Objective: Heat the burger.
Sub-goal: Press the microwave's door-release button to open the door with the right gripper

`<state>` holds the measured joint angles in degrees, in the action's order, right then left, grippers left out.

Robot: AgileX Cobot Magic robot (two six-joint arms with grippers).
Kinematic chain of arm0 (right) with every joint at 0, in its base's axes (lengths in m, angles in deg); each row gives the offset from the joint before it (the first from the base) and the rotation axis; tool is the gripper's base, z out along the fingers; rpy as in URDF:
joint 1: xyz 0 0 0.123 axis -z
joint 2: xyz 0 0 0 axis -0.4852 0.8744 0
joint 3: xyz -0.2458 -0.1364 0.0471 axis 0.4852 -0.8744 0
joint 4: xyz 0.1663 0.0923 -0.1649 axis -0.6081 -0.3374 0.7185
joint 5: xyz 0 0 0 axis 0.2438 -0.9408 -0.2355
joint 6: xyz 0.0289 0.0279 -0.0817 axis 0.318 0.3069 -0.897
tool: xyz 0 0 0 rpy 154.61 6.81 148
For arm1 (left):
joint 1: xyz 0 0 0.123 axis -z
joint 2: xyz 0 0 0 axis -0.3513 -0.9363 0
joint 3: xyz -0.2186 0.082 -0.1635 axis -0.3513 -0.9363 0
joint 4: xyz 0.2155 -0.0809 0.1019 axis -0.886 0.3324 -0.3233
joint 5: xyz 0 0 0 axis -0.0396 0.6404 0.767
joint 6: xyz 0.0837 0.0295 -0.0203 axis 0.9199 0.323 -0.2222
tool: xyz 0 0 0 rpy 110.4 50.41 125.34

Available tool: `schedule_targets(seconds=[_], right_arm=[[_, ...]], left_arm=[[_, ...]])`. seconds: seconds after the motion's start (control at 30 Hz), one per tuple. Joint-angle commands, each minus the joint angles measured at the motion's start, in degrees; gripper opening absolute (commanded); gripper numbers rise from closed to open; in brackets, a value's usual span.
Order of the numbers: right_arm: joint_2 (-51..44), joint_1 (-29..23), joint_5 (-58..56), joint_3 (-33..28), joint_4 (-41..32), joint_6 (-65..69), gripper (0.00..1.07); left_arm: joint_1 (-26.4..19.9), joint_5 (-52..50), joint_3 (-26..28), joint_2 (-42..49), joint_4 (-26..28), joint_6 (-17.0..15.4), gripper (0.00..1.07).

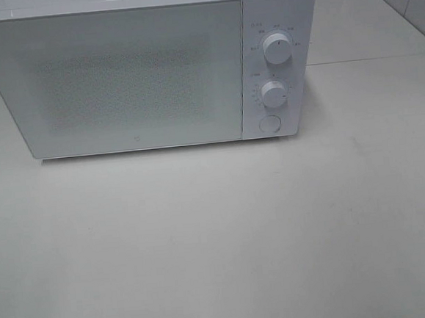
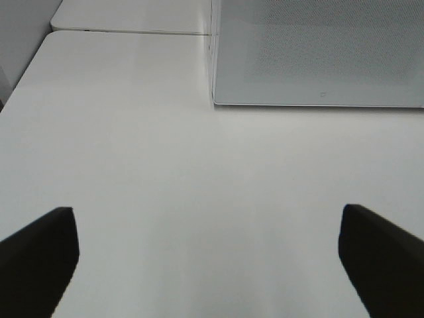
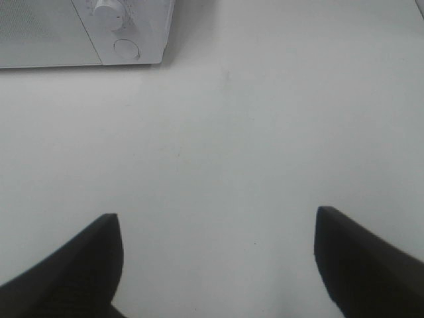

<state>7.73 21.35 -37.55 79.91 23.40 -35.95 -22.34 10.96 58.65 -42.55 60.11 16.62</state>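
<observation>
Microwave point(image 1: 143, 69), boxy and white, shows a dotted door point(image 1: 118, 85); left gripper point(image 2: 205, 222) and right gripper point(image 3: 215, 222) stand spread.

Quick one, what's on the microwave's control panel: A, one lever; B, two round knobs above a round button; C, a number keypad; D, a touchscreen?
B: the right side of the microwave carries an upper knob, a lower knob and a round button beneath them.
</observation>
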Motion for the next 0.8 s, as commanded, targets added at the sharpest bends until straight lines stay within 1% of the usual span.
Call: schedule_targets(seconds=[0.03,0.37,0.8], right_arm=[[-3.5,1.32,2.01,-2.64,-0.52,-0.52,0.76],[-11.34,1.72,2.23,-2.69,-0.52,-0.69,0.76],[-11.23,2.23,2.23,-2.69,-0.52,-0.69,0.76]], left_arm=[[-0.06,-0.29,-0.17,1.03,0.0,0.06,1.0],[-0.06,-0.29,-0.17,1.03,0.0,0.06,1.0],[-0.06,-0.29,-0.17,1.03,0.0,0.06,1.0]])
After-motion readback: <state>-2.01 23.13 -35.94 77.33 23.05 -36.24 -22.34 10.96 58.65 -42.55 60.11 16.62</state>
